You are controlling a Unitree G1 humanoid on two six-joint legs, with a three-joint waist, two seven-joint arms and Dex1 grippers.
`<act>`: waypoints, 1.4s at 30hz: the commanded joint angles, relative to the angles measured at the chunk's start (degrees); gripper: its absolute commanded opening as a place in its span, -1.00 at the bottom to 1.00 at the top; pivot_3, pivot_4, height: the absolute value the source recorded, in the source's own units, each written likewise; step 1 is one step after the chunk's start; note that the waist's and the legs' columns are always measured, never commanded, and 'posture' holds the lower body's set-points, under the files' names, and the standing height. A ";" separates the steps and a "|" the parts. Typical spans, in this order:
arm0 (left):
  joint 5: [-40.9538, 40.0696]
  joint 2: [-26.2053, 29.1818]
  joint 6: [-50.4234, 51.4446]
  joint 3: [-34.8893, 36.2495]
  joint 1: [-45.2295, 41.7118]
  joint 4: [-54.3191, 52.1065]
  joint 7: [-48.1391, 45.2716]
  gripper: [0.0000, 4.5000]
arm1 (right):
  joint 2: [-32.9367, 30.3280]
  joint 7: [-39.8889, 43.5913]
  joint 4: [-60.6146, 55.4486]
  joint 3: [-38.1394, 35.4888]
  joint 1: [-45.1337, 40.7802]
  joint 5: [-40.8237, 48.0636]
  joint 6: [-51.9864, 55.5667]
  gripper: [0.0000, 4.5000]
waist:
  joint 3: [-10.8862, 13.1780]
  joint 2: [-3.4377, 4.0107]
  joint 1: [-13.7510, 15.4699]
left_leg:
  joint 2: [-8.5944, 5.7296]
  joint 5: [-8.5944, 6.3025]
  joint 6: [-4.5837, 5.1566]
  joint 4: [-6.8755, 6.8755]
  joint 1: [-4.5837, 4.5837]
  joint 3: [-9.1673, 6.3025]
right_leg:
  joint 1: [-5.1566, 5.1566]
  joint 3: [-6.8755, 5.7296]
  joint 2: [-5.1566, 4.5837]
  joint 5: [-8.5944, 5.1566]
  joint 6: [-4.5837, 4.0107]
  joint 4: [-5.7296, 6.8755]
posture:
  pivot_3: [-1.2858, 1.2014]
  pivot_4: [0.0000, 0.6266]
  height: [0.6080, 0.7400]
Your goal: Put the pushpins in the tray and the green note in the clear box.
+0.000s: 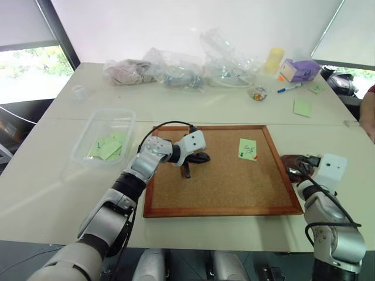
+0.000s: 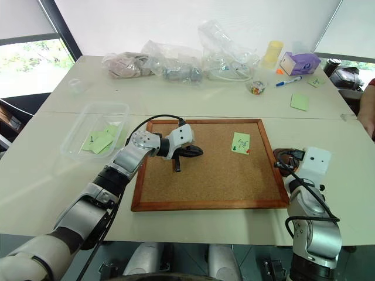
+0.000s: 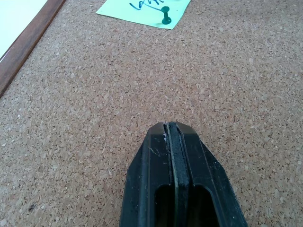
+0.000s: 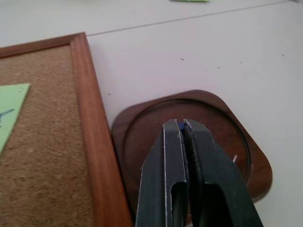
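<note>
Over the tray, beside the corkboard, we hold our right gripper; its fingers part slightly around a small blue pushpin, likely to drop it. Our left gripper, fingers pressed together and empty, points toward the green note; the note's green pin holds it, far from the clear box.

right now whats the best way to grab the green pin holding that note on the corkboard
Take the green pushpin by its round head, coming straight down from above. It stands through the lower edge of the green note, its head raised off the flat corkboard, so fingers can close either side and pull up.
</note>
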 commanded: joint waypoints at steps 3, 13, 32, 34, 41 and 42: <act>1.46 -0.04 1.32 -1.82 1.67 1.34 -0.32 -1.00 | -0.25 0.02 -0.14 -1.84 -0.67 0.73 -0.47 0.32 | 0.00 0.00 -0.01 | 0.00 0.00 0.00 0.00 0.00 0.00 | 0.00 0.00 0.00 0.00 0.00 0.00 | 0.03 -0.52 0.96; 1.40 1.20 1.85 -1.75 2.61 -0.10 -0.78 -1.00 | -0.71 0.18 -1.81 -3.19 -0.68 1.45 -1.77 0.97 | -0.01 0.01 -0.24 | 0.02 0.00 0.00 -0.01 0.01 0.00 | -0.01 0.00 0.01 0.00 0.00 0.00 | 0.03 -0.52 0.96; 1.51 2.33 2.33 -1.87 3.05 -1.18 -1.44 -1.00 | -3.14 15.30 3.78 14.46 -2.49 2.18 -7.01 0.97 | -0.06 0.04 -0.43 | 0.10 0.00 0.00 -0.08 0.04 0.01 | -0.04 0.00 0.11 0.00 0.00 0.01 | 0.03 -0.52 0.96; 1.51 2.30 2.41 -1.89 3.14 -1.28 -1.38 -1.00 | -3.16 15.46 4.52 14.69 -2.99 1.98 -7.58 0.97 | -0.06 0.04 -0.42 | 0.10 0.00 0.00 -0.08 0.04 0.01 | -0.05 0.00 0.11 0.00 0.00 0.01 | 0.03 -0.52 0.96; 1.51 2.28 2.64 -1.80 3.18 -1.35 -1.17 -1.00 | -3.22 15.78 5.74 15.38 -4.42 1.48 -8.90 -0.26 | -0.06 0.04 -0.40 | 0.10 0.00 0.00 -0.08 0.04 0.01 | -0.05 0.00 0.11 0.00 0.00 0.02 | 0.03 -0.52 0.96; 1.51 2.28 2.66 -1.79 3.19 -1.39 -1.14 -1.00 | -3.18 15.86 5.82 15.49 -4.42 1.44 -8.92 -0.52 | -0.06 0.04 -0.42 | 0.10 0.00 0.00 -0.08 0.04 0.01 | -0.05 0.00 0.12 0.00 0.00 0.02 | 0.03 -0.52 0.96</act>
